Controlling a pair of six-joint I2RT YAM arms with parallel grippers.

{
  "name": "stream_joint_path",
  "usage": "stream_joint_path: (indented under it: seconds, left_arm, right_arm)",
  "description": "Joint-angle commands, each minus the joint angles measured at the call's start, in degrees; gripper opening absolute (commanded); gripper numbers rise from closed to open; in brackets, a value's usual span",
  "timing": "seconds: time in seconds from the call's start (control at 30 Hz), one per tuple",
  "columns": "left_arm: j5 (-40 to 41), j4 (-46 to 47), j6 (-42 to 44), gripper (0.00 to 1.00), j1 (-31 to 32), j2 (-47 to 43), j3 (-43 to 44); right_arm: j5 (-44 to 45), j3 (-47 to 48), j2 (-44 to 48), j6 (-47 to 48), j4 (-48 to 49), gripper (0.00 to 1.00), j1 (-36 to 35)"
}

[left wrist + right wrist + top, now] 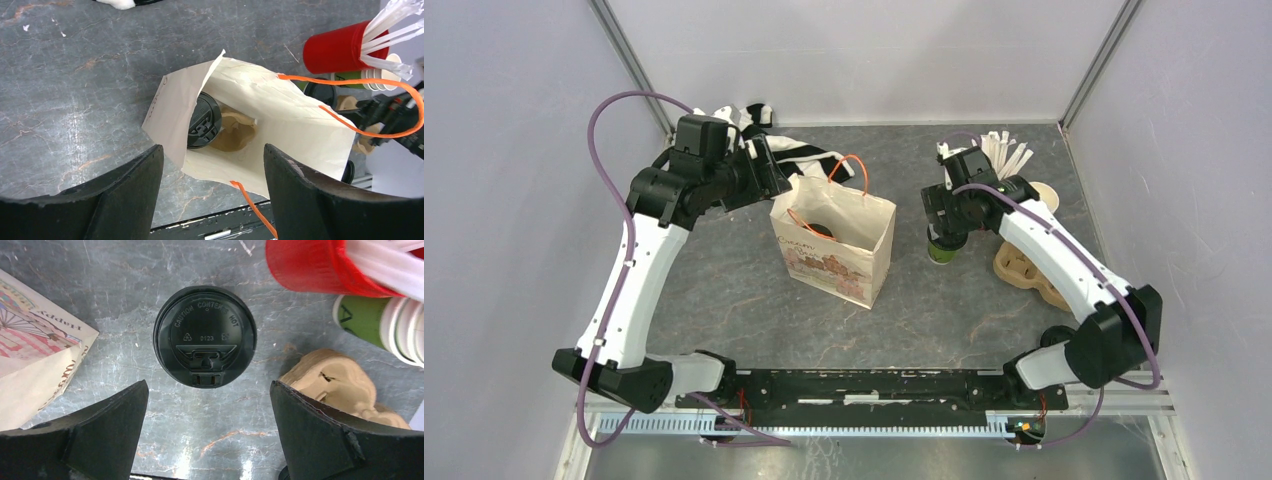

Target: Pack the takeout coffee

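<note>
Loose cup: lidded cup (pixel 205 336) stands upright on the desk (pixel 125 290) just right of the paper bag (pixel 834 245) — long axis vertical.
Right jaws: spread wide, empty, above that lid; this arm is nearer.
Left jaws: spread, empty, over the bag's mouth.
Packed cup: second cup (pixel 204 122) inside the bag.
Hidden: loose cup's green wall — mostly under the right wrist.

Right wrist view, straight down on the black lid (pixel 205 335): raised letters curve round its top, "CAUTION CONTENTS HOT". Below them there's a recycling triangle on the left, "0123" in the middle, and one more small mark on the right, too fine to read. On the bag (pixel 35 350), the word "Happy" stands upside down beside a printed drawing. Left wrist view, the lid in the bag (pixel 202 120): embossing there, unreadable. On the green cup (pixel 362 315), a dark stroke like an "A", cut off.
</note>
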State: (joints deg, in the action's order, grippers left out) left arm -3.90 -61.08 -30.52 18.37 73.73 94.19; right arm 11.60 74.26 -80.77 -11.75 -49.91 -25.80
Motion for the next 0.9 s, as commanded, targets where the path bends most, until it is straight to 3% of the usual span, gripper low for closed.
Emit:
stream_joint_path:
  seconds: [0.0,0.33,0.87]
  left_arm:
    - [-2.2,3.1,-1.5,0.79,-0.3,-2.0,-1.0]
    - [-3.2,3.5,-1.6,0.79,-0.4,-2.2,-1.7]
    - [-4.2,3.0,-1.1,0.79,-0.4,-1.8,-1.3]
  right_arm:
    - [-4.2,2.8,-2.5,1.3,-1.1,0.98,1.5]
    - [-7.6,3.5,-7.1,2.5,0.7,0.95,3.5]
    - [-5.8,2.6,-8.5,2.3,2.9,0.94,3.9]
